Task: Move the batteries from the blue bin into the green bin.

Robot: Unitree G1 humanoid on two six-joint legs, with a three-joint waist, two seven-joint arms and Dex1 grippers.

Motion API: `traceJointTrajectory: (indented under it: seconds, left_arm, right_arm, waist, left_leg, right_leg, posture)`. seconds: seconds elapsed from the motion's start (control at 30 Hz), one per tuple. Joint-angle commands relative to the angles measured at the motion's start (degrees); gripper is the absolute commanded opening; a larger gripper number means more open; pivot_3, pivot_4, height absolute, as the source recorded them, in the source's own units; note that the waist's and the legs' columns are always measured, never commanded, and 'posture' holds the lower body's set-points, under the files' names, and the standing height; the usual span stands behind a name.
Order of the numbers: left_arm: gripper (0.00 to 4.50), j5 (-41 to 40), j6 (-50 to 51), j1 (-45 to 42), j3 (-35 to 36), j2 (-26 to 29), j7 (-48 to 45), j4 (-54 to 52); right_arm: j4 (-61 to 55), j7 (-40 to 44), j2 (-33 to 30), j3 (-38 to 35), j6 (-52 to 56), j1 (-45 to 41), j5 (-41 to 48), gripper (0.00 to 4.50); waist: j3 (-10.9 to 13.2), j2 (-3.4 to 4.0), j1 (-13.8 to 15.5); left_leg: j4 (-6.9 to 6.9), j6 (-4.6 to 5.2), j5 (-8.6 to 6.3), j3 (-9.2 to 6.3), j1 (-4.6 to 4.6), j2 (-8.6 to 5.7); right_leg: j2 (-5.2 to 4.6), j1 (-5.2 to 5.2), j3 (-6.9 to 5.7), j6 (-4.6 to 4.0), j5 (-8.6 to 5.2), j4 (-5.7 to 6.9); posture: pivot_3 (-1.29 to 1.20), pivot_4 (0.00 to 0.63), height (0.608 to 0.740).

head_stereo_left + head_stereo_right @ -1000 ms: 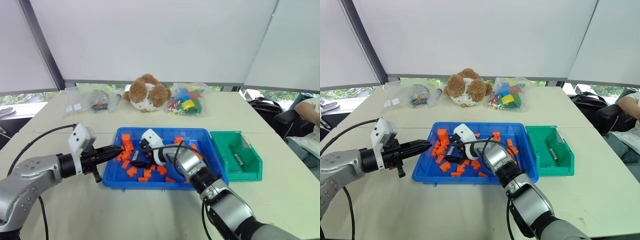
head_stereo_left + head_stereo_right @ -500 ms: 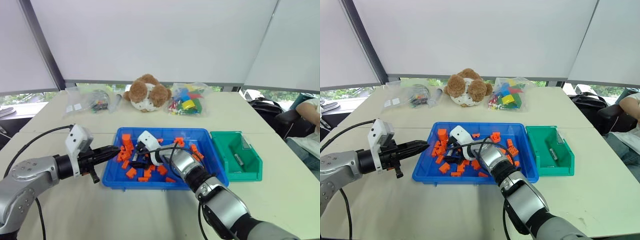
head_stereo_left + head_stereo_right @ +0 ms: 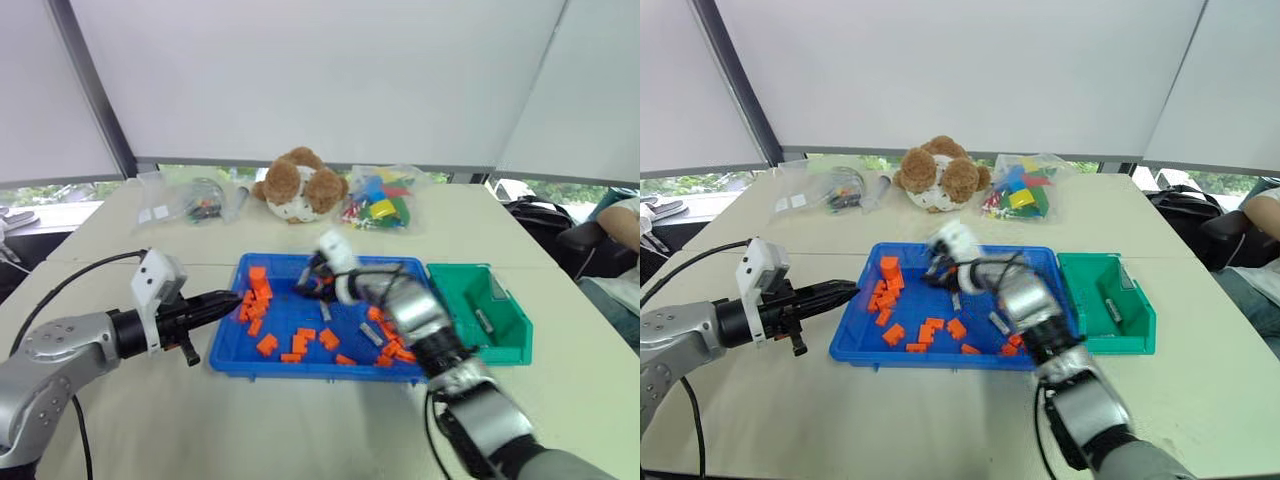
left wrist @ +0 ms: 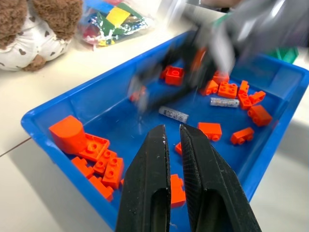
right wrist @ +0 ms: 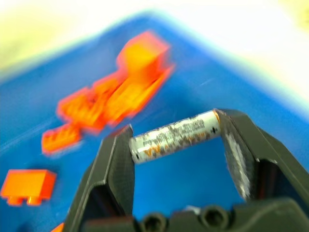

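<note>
My right gripper [image 5: 176, 137] clamps a battery [image 5: 175, 136] end to end, above the blue bin [image 3: 232, 357]; left gripper [image 4: 172, 145] fingers nearly together, empty, at bin's left edge

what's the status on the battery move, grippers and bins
Right gripper shut on a battery, above the blue bin. Left gripper shut, empty, at the bin's left edge. More batteries among orange blocks. Green bin unobstructed.
</note>
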Motion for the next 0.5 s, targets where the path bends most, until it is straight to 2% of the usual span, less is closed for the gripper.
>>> traceJointTrajectory:
  seconds: [0.03, 0.13, 0.3, 0.5]
  left_arm:
    - [0.43, 1.9, -2.8, -1.5, -1.3, -0.3, -0.9, 1.6]
    - [0.43, 3.6, -4.6, -3.9, -2.9, -0.5, -2.0, 5.2]
    - [0.43, 5.9, -6.6, -7.6, -5.9, -1.4, -3.7, 9.2]
    - [0.43, 7.3, -7.6, -10.6, -8.2, -2.5, -5.2, 11.8]
  right_arm:
    - [-12.2, -0.8, -6.0, -5.9, 9.8, 2.6, 2.4, 2.20]
    - [-17.4, -2.0, -13.9, -12.3, 15.8, 5.4, 3.0, 2.20]
    - [-17.3, -4.3, -21.4, -19.7, 19.1, 10.6, 4.1, 2.20]
    - [-16.9, -7.0, -24.2, -24.5, 19.7, 16.5, 5.5, 2.20]
  waist:
    - [0.0, -0.01, 0.0]
    - [0.0, -0.01, 0.3]
    - [0.0, 0.04, 0.6]
    - [0.0, 0.05, 0.5]
  left_leg:
    - [-0.01, 0.00, 0.00, 0.00, 0.02, -0.02]
    - [-0.02, 0.00, 0.00, 0.02, 0.04, -0.09]
    - [-0.01, 0.03, -0.01, 0.15, 0.04, -0.15]
    - [-0.02, 0.04, -0.01, 0.19, 0.04, -0.12]
  right_leg:
    - [0.03, 0.02, 0.00, 0.00, 0.00, -0.01]
    - [0.09, 0.03, 0.00, -0.02, -0.01, -0.01]
    - [0.11, -0.01, 0.12, -0.02, -0.01, -0.04]
    - [0.20, -0.01, 0.17, -0.01, -0.01, -0.08]
  posture:
    - [0.00, 0.150, 0.740]
    - [0.00, 0.150, 0.740]
    - [0.00, 0.150, 0.740]
    - [0.00, 0.150, 0.740]
